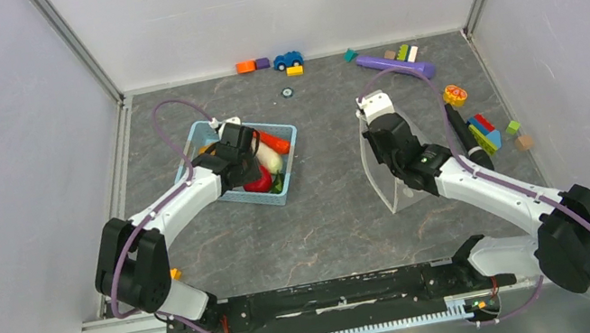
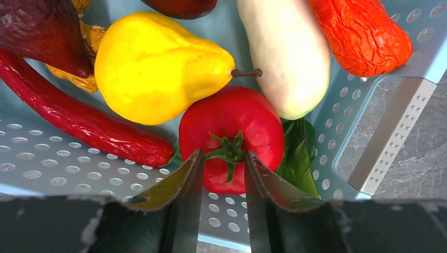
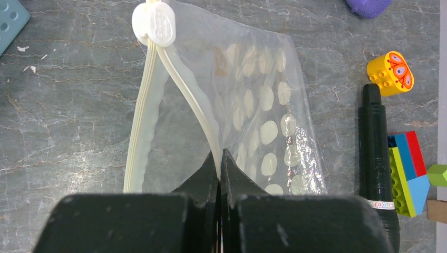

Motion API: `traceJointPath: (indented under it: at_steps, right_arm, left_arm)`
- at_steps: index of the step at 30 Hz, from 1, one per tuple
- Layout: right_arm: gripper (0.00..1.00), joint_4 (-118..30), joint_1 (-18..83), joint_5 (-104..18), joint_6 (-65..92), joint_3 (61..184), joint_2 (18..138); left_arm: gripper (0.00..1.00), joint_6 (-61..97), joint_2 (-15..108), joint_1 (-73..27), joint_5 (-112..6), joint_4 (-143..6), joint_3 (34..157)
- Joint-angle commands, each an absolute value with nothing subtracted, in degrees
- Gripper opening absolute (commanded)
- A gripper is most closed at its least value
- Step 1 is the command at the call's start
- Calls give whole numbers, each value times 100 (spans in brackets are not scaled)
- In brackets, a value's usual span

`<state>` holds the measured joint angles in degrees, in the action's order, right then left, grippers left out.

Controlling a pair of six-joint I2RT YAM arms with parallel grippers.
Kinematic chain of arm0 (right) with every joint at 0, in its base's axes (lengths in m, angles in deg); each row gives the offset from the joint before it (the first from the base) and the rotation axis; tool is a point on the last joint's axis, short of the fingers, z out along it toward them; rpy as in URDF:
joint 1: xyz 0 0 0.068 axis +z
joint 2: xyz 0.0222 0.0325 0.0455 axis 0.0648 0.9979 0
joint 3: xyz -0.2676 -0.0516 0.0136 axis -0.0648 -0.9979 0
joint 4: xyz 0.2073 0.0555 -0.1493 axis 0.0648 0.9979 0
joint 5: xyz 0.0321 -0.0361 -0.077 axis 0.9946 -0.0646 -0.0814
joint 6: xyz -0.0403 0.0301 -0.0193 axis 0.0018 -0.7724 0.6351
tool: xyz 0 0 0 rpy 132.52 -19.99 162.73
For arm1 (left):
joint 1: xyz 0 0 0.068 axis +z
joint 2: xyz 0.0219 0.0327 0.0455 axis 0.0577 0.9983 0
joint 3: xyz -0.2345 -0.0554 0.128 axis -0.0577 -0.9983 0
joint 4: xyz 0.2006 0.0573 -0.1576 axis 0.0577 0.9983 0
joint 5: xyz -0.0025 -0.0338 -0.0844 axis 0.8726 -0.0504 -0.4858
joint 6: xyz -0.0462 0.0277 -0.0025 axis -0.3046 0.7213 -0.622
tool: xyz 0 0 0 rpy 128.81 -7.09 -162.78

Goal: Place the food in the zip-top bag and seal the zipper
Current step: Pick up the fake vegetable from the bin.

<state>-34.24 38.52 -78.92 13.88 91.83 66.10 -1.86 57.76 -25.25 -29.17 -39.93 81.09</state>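
While your left gripper (image 2: 223, 166) straddles the red tomato (image 2: 230, 132) in the basket (image 2: 369, 105) beside pear (image 2: 158, 66), radish (image 2: 287, 52) and carrot (image 2: 361, 31), your right gripper (image 3: 219, 161) pinches the zip-top bag (image 3: 263, 105) rim, zipper (image 3: 184, 89) parted, blocks (image 3: 408, 171) near.

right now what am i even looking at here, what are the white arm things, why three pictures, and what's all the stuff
These are two white robot arms bolted to the near edge of a grey table. The wide picture comes from a camera above and behind them; each of the other two comes from a camera on one arm's wrist, looking past its own dark fingers.

The left gripper reaches into a light-blue perforated plastic basket of toy food, with the round red tomato between its fingers; I cannot tell whether it grips yet. Beside it lie a yellow pear-shaped fruit, a long red chilli, a white radish and an orange carrot.

The right gripper pinches one lip of the clear dotted zip-top bag, holding its mouth open. The white slider sits at the far end. Coloured toy blocks lie nearby.
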Motion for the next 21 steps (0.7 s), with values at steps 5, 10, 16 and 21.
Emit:
traceJointPath:
  at_steps: [5, 10, 16, 21]
  right_arm:
    - [0, -3527, 3836, -7992, 1353, 9149, 6531]
    - [0, -3525, 3833, -8005, 1370, 9157, 6548]
    - [0, -3529, 3830, -8021, 1365, 9127, 6503]
    - [0, -3492, 3834, -8019, 1309, 9148, 6408]
  left_arm:
    - [25, -189, 5920, -2500, -2668, -3807, 8431]
    - [15, -191, 5931, -2506, -2774, -3791, 8456]
    - [2, -115, 5806, -2510, -2944, -3799, 8459]
    - [2, -25, 5487, -2532, -3118, -3800, 8450]
